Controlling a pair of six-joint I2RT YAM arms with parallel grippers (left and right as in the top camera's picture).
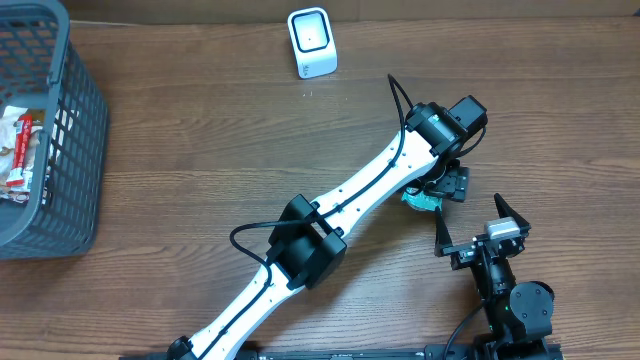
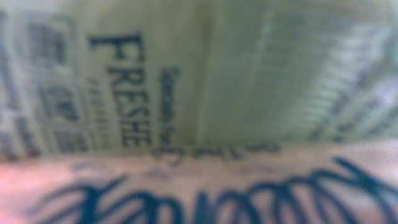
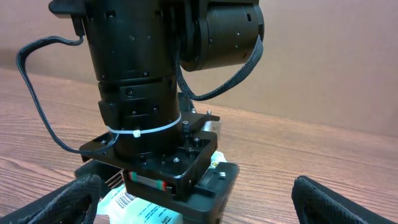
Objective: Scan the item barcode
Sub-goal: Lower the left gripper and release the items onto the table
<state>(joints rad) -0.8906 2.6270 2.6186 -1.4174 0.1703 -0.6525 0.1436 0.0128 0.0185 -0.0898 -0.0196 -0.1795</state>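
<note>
Wood-grain counter [image 1: 200, 150] is shown from above, crossed by the left arm [image 1: 340, 200], which is stretched from the near edge toward the right side. A teal-and-white packet [image 1: 418, 200] is laid flat on the counter there, mostly covered by the left claw [image 1: 445, 186] set directly over it. That claw is spread wide. The left wrist view is filled by blurred pale-green packaging printed with the letters "FRESHE". In the right wrist view, a barcode [image 3: 124, 200] is made out on the white corner of the packet left showing beneath the claw. The right claw [image 1: 470, 222] is held wide apart with nothing in it, just beside the packet on its near side. A white barcode scanner [image 1: 312, 42] is stood at the far edge, well apart from the packet. A grey plastic basket [image 1: 75, 120], with red-and-white wrappers [image 1: 18, 150] inside, is placed at the far left.
</note>
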